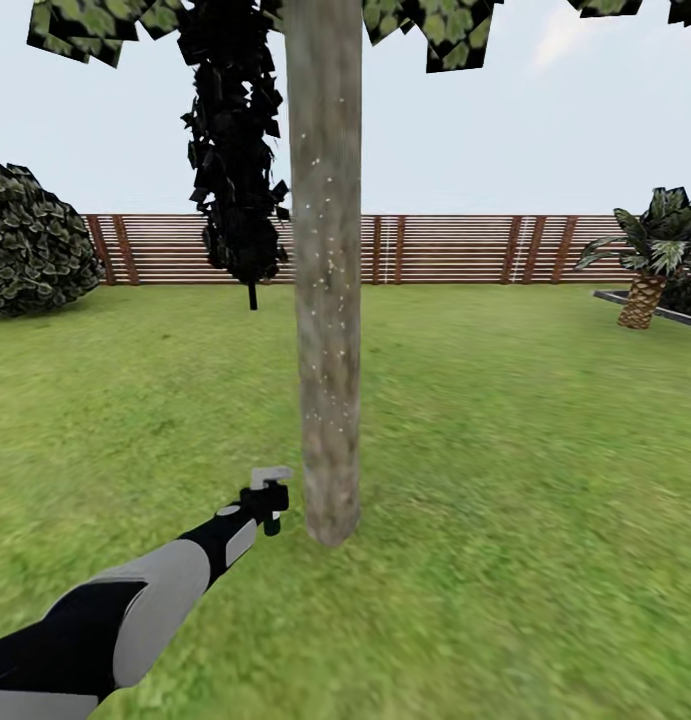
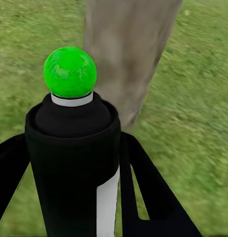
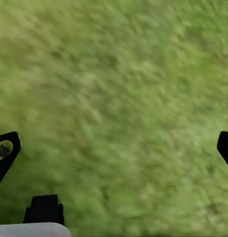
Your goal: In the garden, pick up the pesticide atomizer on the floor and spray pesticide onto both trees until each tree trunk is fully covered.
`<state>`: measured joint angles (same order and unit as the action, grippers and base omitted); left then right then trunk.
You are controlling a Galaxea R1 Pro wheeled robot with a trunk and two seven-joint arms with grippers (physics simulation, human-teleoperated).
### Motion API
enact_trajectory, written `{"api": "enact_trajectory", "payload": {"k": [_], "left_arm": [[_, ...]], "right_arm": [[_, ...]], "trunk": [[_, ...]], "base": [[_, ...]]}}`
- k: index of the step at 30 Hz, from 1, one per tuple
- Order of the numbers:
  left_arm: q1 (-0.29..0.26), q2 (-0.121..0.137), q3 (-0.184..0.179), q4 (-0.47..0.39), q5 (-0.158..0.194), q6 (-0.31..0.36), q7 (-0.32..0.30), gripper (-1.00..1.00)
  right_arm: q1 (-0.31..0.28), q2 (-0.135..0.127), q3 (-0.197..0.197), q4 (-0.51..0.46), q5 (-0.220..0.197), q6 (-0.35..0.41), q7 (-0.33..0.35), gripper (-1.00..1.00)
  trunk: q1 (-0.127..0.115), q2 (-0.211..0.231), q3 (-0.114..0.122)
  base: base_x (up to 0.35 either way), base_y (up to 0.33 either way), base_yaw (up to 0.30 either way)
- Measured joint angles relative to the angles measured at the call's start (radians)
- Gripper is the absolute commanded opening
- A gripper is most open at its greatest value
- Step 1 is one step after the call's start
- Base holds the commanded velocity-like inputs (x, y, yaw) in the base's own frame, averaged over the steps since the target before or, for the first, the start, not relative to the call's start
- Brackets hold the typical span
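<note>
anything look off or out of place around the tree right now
Nothing stands out. The tree trunk stands straight on the lawn, flecked with small pale specks. The left gripper holds the pesticide atomizer close beside the trunk's base. The right gripper is open over bare grass.

Flat, even daylight under a pale overcast sky (image 1: 485, 120), no clear light direction and no cast shadows. Lawn (image 1: 545, 520) smears into blur near the camera; tree trunk (image 1: 327, 300) and fence (image 1: 455, 248) stay sharper. Both wrist views soft, grass (image 3: 123, 98) mushy. No glare.
</note>
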<state>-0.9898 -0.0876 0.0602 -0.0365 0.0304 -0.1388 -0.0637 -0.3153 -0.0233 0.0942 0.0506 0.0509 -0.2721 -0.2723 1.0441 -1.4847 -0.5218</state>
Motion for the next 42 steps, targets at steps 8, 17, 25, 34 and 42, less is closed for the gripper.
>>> {"api": "enact_trajectory", "payload": {"k": [8, 17, 25, 34, 42], "left_arm": [[0.004, 0.0, 0.0, 0.0, 0.0, 0.002, -0.031, -1.0], [0.004, 0.001, 0.0, -0.001, 0.0, 0.008, -0.081, -1.0], [0.004, 0.001, 0.0, -0.001, 0.0, 0.009, -0.081, -1.0], [0.004, 0.001, 0.0, -0.001, 0.0, 0.009, -0.081, -1.0], [0.004, 0.001, 0.0, -0.001, 0.0, 0.009, -0.081, -1.0]], "right_arm": [[0.001, 0.0, 0.0, 0.0, 0.0, 0.0, 0.0, 1.0], [0.001, 0.0, 0.0, 0.0, 0.0, 0.0, 0.0, 1.0], [0.001, 0.0, 0.0, 0.0, 0.0, -0.001, 0.0, 1.0], [0.001, 0.0, 0.0, 0.0, 0.0, 0.0, 0.0, 1.0], [0.001, 0.0, 0.0, 0.0, 0.0, 0.0, 0.0, 1.0]], "trunk": [[0.0, 0.0, 0.002], [0.0, 0.0, 0.006], [0.0, 0.0, 0.007], [0.0, 0.0, 0.011], [0.0, 0.0, 0.015]], "base": [[0.165, 0.341, -0.252], [0.054, 0.349, -0.212], [0.001, 0.35, -0.145], [0.0, 0.35, -0.281], [0.0, 0.35, -0.281]]}}
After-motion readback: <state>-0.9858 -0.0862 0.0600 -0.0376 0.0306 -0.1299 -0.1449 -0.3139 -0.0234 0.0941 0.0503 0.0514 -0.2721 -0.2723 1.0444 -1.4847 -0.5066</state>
